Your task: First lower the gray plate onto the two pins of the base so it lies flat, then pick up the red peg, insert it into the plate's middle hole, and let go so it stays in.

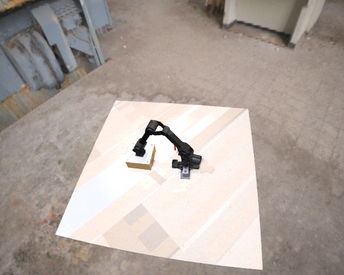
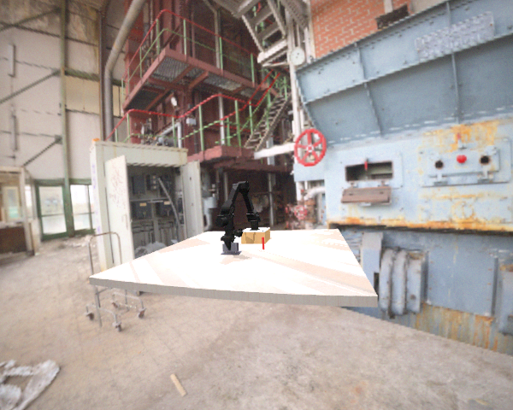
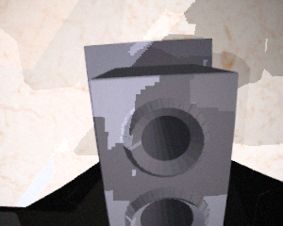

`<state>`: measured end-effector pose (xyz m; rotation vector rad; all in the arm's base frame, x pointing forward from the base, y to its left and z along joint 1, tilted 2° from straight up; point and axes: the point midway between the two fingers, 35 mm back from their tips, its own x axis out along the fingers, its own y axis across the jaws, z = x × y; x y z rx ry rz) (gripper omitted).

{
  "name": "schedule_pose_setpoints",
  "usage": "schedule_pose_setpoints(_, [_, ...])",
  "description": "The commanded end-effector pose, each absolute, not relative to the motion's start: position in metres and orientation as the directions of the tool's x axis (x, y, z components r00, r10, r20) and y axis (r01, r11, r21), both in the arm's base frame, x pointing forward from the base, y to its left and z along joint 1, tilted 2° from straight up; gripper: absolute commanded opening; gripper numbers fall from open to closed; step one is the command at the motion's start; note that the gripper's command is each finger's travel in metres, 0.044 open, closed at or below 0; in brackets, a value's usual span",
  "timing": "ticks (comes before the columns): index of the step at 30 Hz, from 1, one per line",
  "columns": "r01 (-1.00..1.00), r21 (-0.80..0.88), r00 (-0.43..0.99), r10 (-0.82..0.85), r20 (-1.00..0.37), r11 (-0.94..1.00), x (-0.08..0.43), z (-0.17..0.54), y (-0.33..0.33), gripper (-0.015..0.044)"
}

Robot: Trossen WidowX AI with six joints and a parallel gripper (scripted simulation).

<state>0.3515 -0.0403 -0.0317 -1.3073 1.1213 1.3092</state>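
Note:
The gray plate (image 1: 185, 173) (image 2: 231, 249) (image 3: 114, 94) is between the fingers of my gripper (image 1: 185, 167) (image 2: 230, 243) (image 3: 158, 158), which is shut on it. In the wrist view, black fingers touch its left and right sides, and two of its round holes show. The base (image 1: 182, 177) (image 2: 231, 254) (image 3: 96, 56) is right below the plate and shows past its far edge in the wrist view. The pins are hidden, and I cannot tell whether the plate rests flat. The red peg (image 1: 175, 147) (image 2: 262, 243) stands upright on the table, away from the gripper.
The arm is mounted on a wooden box (image 1: 138, 165) (image 2: 254, 238) with a white top. In the top view, the peg stands between this box and the arm's forearm. The table (image 1: 195, 207) (image 2: 291, 278) carries the box, peg and base.

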Motion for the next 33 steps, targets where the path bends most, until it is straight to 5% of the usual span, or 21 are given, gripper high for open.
schedule_pose_setpoints(1, [-0.990,-0.012,0.010,0.014,-1.000,-0.140,0.351,-0.032,-0.040,0.0263])
schedule_pose_setpoints(8, [-0.990,-0.012,0.010,0.014,-1.000,-0.140,0.351,-0.032,-0.040,0.0440])
schedule_pose_setpoints(14, [-0.990,-0.011,0.009,0.014,-1.000,-0.138,0.353,-0.020,-0.041,0.0440])
schedule_pose_setpoints(22, [-0.990,-0.007,0.005,0.012,-1.000,-0.140,0.354,0.080,-0.042,0.0440])
schedule_pose_setpoints(33, [-1.000,-0.005,0.005,0.012,-1.000,-0.025,0.351,0.087,-0.031,0.0440])
